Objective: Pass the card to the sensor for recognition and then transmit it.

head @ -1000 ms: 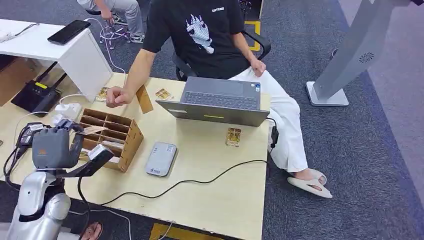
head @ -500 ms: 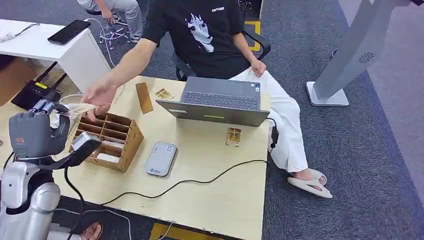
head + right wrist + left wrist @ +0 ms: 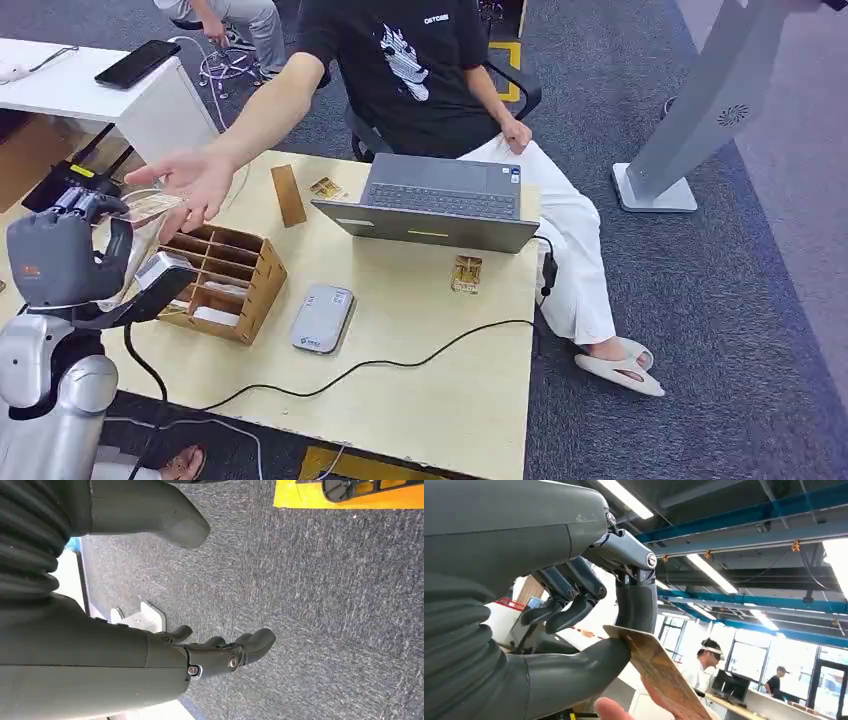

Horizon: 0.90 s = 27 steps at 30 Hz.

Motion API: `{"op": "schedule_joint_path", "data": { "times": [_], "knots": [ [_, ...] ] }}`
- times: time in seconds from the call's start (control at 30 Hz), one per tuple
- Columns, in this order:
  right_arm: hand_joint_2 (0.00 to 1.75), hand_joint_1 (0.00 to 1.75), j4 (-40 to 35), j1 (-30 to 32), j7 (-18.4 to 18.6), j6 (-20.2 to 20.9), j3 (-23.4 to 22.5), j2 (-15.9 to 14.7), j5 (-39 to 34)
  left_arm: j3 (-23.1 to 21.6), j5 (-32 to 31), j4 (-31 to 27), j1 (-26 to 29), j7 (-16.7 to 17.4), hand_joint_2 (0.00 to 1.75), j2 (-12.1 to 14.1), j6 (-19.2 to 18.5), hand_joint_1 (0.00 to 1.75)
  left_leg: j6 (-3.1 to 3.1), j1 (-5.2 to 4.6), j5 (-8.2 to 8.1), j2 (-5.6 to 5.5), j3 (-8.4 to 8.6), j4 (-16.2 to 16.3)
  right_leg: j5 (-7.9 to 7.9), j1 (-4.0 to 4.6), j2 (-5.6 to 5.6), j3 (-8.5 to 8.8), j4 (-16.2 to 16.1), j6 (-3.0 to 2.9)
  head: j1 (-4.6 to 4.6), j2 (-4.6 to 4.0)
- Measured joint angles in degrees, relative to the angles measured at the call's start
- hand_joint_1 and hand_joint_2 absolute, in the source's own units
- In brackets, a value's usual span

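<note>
Left hand (image 3: pixel 62 262) raised — pinching card (image 3: pixel 150 208).

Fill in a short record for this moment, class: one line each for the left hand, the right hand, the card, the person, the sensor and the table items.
left hand: raised beside the table, pinches the card
right hand: hangs over grey carpet, fingers apart, holds nothing
card: in the left hand, pointing toward the person's palm
person's hand: open, palm up, reaching for the card; contact cannot be told
sensor: grey, flat on the table, no cable attached
other items: divided box, laptop, a loose card near the laptop
</note>
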Motion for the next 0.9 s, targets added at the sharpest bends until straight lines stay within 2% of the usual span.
{"op": "schedule_joint_path", "data": {
  "times": [0.43,0.47,0.9],
  "knots": [
    [1.75,0.00,0.0,-0.1,0.4,0.0,0.1,0.0,0.0,0.0,-1.0,0.7,-1.8,0.2,1.75,-0.2,0.2,1.75,0.00,0.00,0.00,0.01,0.01,0.0,0.00,0.00,0.01,-0.01,0.0,0.00,0.00,0.02],
    [1.75,0.00,0.0,-0.1,0.4,0.0,0.2,0.0,0.0,0.0,-1.3,0.9,-1.9,0.1,1.75,-0.3,0.3,0.00,0.00,0.00,0.00,0.00,0.01,0.0,0.00,0.00,0.01,-0.01,0.0,0.00,0.00,0.00],
    [1.75,0.00,0.0,-0.5,1.0,1.4,1.0,0.0,-0.5,0.0,-0.2,3.7,-3.9,-1.2,1.75,-4.0,3.4,0.00,0.00,-0.01,0.00,0.02,0.02,0.0,0.01,-0.01,0.04,-0.02,0.0,0.00,0.00,0.00]
  ]
}}
